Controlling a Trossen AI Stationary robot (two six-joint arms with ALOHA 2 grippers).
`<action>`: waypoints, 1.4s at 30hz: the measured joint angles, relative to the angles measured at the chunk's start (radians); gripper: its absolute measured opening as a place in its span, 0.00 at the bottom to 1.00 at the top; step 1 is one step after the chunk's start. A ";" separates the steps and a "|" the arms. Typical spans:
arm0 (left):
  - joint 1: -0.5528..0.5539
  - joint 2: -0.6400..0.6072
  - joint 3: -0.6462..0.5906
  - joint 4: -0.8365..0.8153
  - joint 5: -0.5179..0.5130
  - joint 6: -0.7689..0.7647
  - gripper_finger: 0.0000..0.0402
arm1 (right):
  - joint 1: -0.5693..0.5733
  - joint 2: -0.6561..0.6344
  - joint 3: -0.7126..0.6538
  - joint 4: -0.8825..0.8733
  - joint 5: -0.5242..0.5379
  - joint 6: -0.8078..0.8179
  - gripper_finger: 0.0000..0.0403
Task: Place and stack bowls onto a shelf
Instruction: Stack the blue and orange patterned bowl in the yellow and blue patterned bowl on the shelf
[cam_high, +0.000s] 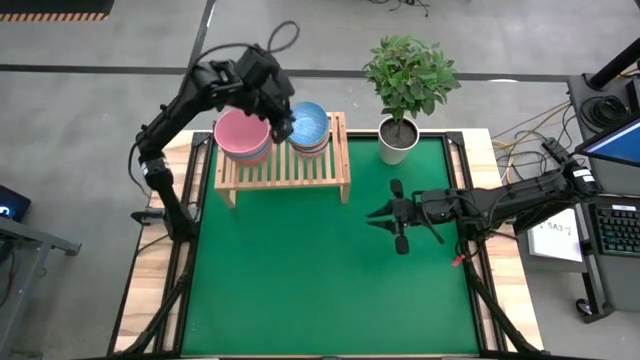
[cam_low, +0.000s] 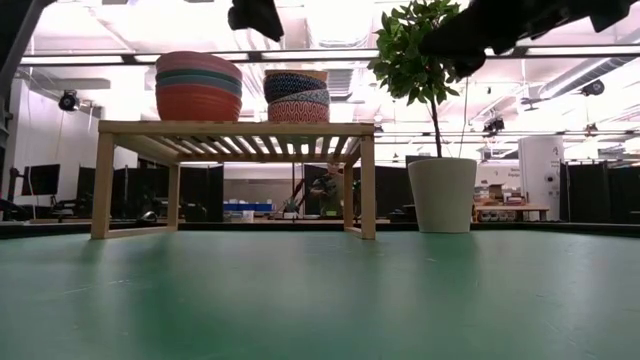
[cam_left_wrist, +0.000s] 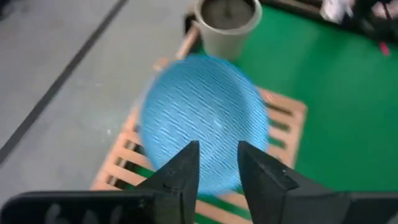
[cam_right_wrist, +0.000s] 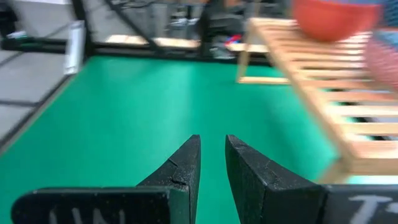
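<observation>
While the right gripper (cam_high: 385, 222) waits low over the mat (cam_high: 330, 290) with jaws slightly parted and empty, the left gripper (cam_left_wrist: 217, 167) hangs just above the light blue bowl (cam_left_wrist: 205, 118), jaws apart, closing to grip it. That ribbed bowl tops the patterned stack (cam_low: 296, 96) on the shelf (cam_low: 235, 128), beside the plain stack (cam_low: 198, 87).

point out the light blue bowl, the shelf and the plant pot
light blue bowl (cam_high: 311, 122), high view, middle of its inside
shelf (cam_high: 283, 166), high view, bare slats in front of the stacks
plant pot (cam_low: 442, 195), low view, middle of its white wall
</observation>
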 joint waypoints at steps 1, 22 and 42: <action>-0.020 -0.009 -0.012 -0.011 -0.002 0.005 0.21 | 0.000 0.000 0.005 0.000 0.030 0.000 0.16; -0.395 -0.422 -0.681 0.384 -0.288 -0.040 0.00 | -0.236 0.171 0.349 -0.135 0.136 -0.212 0.07; -0.410 -0.618 -1.162 0.818 -0.507 0.172 0.00 | -0.541 0.674 0.978 -0.300 0.132 -0.428 0.02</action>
